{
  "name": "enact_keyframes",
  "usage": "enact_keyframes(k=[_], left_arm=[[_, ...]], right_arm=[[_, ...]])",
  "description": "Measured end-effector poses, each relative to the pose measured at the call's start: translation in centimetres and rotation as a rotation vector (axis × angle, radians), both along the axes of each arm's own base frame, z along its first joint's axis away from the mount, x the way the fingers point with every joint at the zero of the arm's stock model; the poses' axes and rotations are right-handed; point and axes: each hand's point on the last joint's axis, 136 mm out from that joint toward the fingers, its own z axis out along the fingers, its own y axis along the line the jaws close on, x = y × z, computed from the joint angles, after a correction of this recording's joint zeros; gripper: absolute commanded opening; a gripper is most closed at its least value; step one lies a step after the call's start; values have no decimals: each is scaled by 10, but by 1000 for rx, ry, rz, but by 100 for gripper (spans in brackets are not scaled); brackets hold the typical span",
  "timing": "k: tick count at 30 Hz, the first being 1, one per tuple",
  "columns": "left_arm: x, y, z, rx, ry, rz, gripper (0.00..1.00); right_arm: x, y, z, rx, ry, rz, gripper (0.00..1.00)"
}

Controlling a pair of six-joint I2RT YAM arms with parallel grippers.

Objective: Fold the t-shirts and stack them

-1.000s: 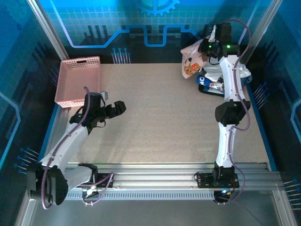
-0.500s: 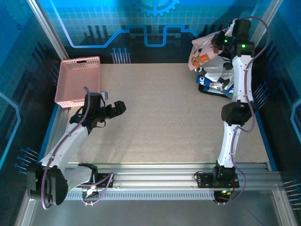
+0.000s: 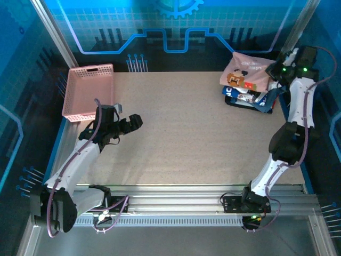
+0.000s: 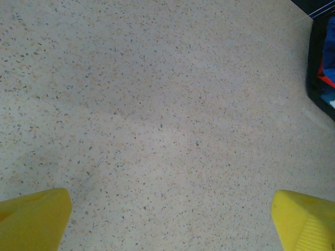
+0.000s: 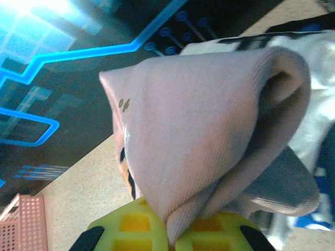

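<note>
The right arm stretches tall across the table (image 3: 186, 144) from the pink lattice basket (image 3: 88, 90). The right gripper (image 3: 273, 71) is clamped on a bunched fold of the dusty-pink t-shirt (image 3: 246, 68), which hangs over the pile there. The left arm is bent low just beside the basket. The left gripper (image 3: 133, 121) is spread wide and holds nothing.

There are more than three t-shirts: the dusty-pink one, and white, blue and black ones. There is one basket.
</note>
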Motion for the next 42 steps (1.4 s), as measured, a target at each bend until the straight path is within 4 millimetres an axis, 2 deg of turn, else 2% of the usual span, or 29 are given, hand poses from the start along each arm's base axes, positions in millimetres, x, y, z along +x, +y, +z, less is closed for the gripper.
enact_keyframes(k=[3,4,5,6,7,9,12,14,15,18,21,25,28,30,32,36,38,39,41,42], left_arm=[[0,0,0,0,0,0,99],[0,0,0,0,0,0,99],[0,0,0,0,0,0,99],[0,0,0,0,0,0,99],[0,0,0,0,1,0,99],[0,0,0,0,2,0,99],[-2,0,-2,0,11,-1,99],[-3,0,-2,-1,18,-4,99],[-3,-1,-1,-3,19,-6,99],[-1,-1,7,-6,6,-6,99],[3,-2,15,-8,-16,-5,99],[5,0,16,0,-24,4,99],[8,9,16,35,-33,41,99],[12,18,16,72,-59,78,99],[13,31,11,126,-89,123,99],[10,61,-20,255,-115,194,99],[8,72,-37,326,-133,200,99],[7,76,-45,365,-145,201,99],[4,84,-56,420,-168,200,99],[4,88,-59,447,-185,203,99]], right_arm=[[-8,-20,-16,21,19,-34,1],[-11,-24,-23,24,33,-42,8],[-13,-27,-31,29,49,-48,19],[-15,-29,-38,30,61,-50,41],[-17,-30,-45,34,74,-52,55],[-19,-34,-57,42,97,-56,68],[-18,-47,-73,53,117,-70,78],[-19,-56,-81,58,126,-86,94],[-20,-59,-83,59,128,-93,97],[-24,-62,-75,40,110,-100,99],[-38,-56,-57,18,72,-101,100],[-80,-38,-34,-22,13,-107,100],[-116,-13,-35,-59,-28,-92,100],[-139,12,-51,-91,-36,-64,100],[-153,47,-76,-131,-19,6,100],[-171,123,-148,-263,18,237,100],[-180,138,-180,-319,30,300,100],[-186,138,-194,-343,46,310,100],[-189,132,-209,-388,58,297,100],[-186,129,-210,-412,33,287,100]])
